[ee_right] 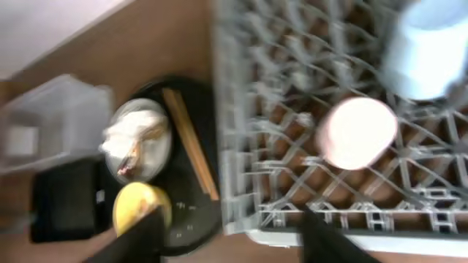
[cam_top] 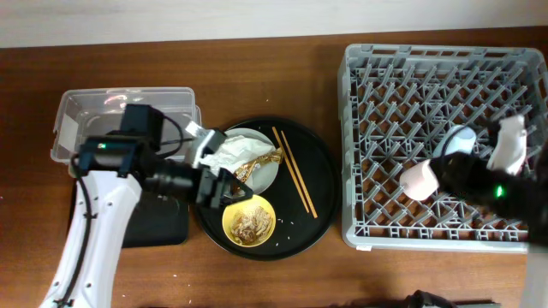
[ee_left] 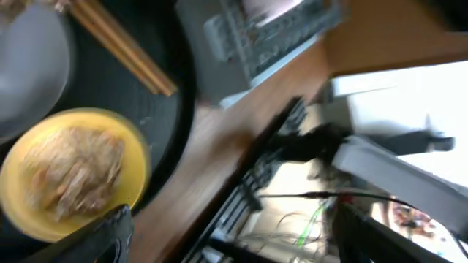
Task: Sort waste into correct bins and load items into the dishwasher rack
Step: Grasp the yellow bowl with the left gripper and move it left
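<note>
The grey dishwasher rack (cam_top: 368, 128) holds a pink cup (cam_top: 419, 180) and a light blue cup (cam_top: 459, 140); both also show in the right wrist view, pink (ee_right: 357, 133) and blue (ee_right: 431, 47). My right gripper (cam_top: 447, 174) (ee_right: 234, 241) is open and empty just right of the pink cup. The pale grey plate (cam_top: 265, 175) carries a white napkin (cam_top: 227, 152) and a foil wrapper (cam_top: 261, 160). A yellow bowl (cam_top: 248, 222) (ee_left: 69, 172) holds brownish scraps. Chopsticks (cam_top: 295, 171) (ee_left: 124, 47) lie beside the plate. My left gripper (cam_top: 220, 186) (ee_left: 234, 241) is open and empty, next to the plate and above the bowl.
The plate, bowl and chopsticks rest on a big round black tray (cam_top: 321, 197). A clear tub (cam_top: 86, 115) stands at the far left, with a shallow black tray (cam_top: 163, 224) in front of it, partly under my left arm. Crumbs (cam_top: 287, 224) lie on the round tray.
</note>
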Controlling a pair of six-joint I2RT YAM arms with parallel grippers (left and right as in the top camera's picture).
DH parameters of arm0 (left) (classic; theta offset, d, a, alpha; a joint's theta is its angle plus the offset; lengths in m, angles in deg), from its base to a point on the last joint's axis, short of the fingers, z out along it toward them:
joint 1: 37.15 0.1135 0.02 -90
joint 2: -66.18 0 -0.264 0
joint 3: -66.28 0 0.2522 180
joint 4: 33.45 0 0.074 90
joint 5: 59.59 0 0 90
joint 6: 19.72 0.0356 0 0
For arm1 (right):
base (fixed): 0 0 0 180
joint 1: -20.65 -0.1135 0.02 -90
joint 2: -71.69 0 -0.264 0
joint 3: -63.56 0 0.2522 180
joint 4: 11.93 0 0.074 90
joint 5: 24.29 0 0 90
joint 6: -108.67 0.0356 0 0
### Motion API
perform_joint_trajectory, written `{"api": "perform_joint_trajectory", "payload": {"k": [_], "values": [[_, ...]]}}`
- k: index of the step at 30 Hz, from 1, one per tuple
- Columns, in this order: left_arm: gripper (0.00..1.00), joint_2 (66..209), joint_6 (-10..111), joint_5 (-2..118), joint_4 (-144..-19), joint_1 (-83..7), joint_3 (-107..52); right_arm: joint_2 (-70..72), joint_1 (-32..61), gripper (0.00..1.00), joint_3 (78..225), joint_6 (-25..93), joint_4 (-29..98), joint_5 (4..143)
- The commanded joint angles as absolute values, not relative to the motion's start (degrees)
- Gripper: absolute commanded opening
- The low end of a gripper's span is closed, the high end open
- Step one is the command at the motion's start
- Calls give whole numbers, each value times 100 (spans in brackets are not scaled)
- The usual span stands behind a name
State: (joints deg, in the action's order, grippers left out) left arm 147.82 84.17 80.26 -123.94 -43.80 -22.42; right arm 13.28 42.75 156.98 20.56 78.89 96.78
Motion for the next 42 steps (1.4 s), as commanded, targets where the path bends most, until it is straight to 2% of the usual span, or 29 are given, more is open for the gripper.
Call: {"api": "perform_joint_trajectory", "payload": {"k": [1,4,5,6,9,11,17,19,21,24,29,33,35,38,39,40,42], "values": [[85,14778,6461,5235,-11788,-5392,-2054,2058,3786,73,15763,1949,7940,9958],[75,14785,4706,3960,-10722,-6701,-1366,2336,3709,75,15763,2065,8117,9958],[66,14795,4212,3639,-10357,-7062,-1136,2323,3711,75,15759,2063,8270,9958],[59,14811,3969,3569,-10031,-7311,-970,2316,3711,75,15757,2061,8346,9956],[52,15121,3449,2933,-9312,-7998,-638,2296,3709,75,15757,2061,8444,9958],[46,15528,3338,2509,-9203,-8159,-640,2296,3711,75,15757,2061,8479,9958],[31,16492,3336,2559,-8656,-8162,-640,2296,3711,75,15757,2061,8519,9956],[19,16647,3340,2548,-8414,-8164,-640,2296,3711,74,15757,2061,8519,9956],[0,16690,3340,2559,-8387,-8162,-640,2296,3711,75,15757,2061,8525,9956],[0,16664,3368,2557,-8569,-8162,-723,2296,3711,75,15757,2061,8523,9956],[0,15827,3742,2551,-9651,-7919,-1152,2296,3711,74,15757,2061,8521,9862],[0,14546,4619,3862,-10287,-6155,-1149,2296,3711,75,15757,2061,8541,9652],[0,14299,5316,5016,-10370,-4977,-1132,2296,3711,74,15757,2061,8541,9652],[0,14479,6634,7337,-10503,-2730,-883,2296,3711,74,15757,2061,8547,9654],[0,14583,6914,7656,-10551,-2302,-789,2296,3711,74,15757,2063,8547,9654],[0,14872,7458,8323,-10560,-1504,-555,2296,3711,74,15757,2063,8545,9654],[0,15539,8371,9641,-10551,-503,-293,2296,3711,74,15757,2063,8547,9654]]}}
